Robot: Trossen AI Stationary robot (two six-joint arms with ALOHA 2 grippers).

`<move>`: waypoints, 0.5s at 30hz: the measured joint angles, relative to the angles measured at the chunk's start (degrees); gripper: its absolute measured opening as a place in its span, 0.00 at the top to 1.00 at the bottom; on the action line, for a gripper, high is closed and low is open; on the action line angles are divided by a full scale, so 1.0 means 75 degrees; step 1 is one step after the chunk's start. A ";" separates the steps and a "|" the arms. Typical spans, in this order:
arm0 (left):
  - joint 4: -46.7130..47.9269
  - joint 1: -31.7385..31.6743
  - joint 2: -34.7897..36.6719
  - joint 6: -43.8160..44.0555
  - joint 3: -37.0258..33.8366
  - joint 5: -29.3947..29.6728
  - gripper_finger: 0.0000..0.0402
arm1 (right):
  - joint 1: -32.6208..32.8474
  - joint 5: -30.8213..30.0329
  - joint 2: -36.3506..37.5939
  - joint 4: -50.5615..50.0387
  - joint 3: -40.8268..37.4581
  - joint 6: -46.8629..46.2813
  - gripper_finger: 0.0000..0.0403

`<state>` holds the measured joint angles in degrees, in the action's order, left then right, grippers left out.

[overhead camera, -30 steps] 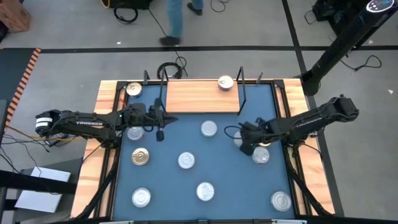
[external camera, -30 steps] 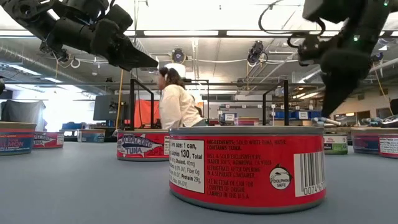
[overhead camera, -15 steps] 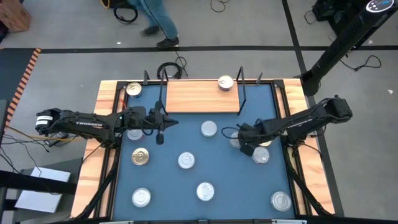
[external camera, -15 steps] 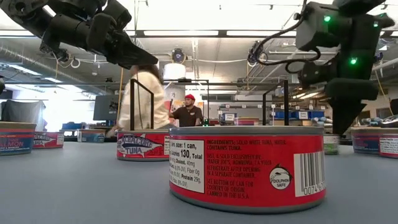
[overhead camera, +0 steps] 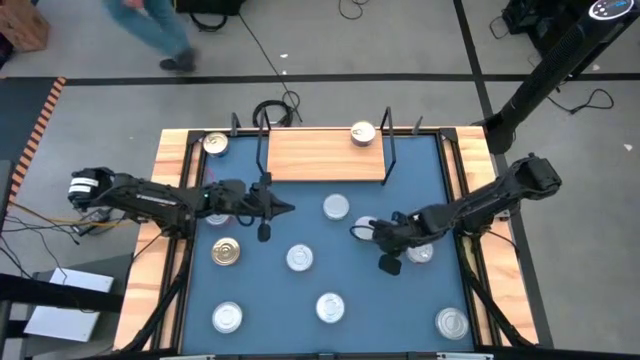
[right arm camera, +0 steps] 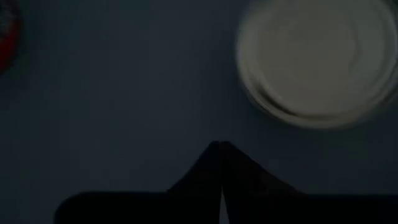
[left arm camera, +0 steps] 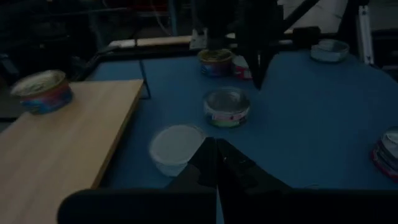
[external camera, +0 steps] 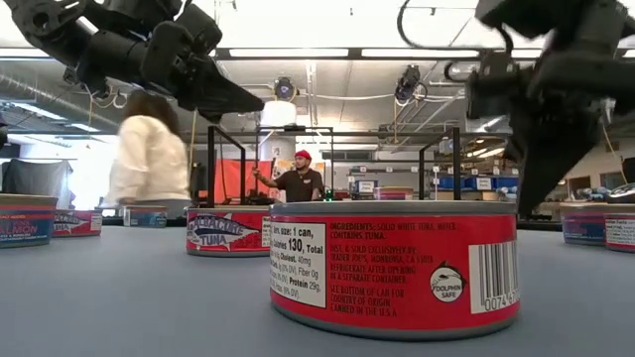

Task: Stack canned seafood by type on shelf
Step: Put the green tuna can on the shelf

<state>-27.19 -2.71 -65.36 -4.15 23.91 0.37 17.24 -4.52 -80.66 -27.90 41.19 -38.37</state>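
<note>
Near table's right side, right end effector (overhead camera: 384, 246) pressed together, empty; silver-lidded can (overhead camera: 335, 208) just beside, apart.

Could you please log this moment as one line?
left tool: shut, empty, above table | right tool: shut, empty, beside silver-lidded can | shelf: one can

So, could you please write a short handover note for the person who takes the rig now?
Left hand: shut, empty, above the blue table in front of the shelf.
Right hand: shut, empty, over the table's right half, beside a tin.
Done: one tin stands on the shelf, near its right end.
Left: ten tins I can count on the table, none stacked. One gold-lidded tin sits at the far left corner, another on the left side; silver-lidded ones are spread about. Types cannot be read from above.
</note>
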 joint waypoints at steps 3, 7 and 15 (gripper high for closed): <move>-0.0387 0.0097 -0.0297 -0.0017 -0.0001 0.0001 1.00 | 0.0232 -0.0502 0.0003 -0.0058 0.0267 0.0266 0.92; -0.0699 0.0141 -0.0514 -0.0025 0.0001 0.0001 1.00 | 0.0408 -0.1244 0.0003 -0.0055 0.0560 0.0977 0.85; -0.0806 0.0141 -0.0583 -0.0036 0.0001 0.0004 1.00 | 0.0132 -0.1283 -0.0397 -0.0420 0.0606 0.2493 0.75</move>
<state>-33.23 -1.65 -69.73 -4.43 23.92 0.40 18.22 -14.14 -83.64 -31.05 45.74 -19.67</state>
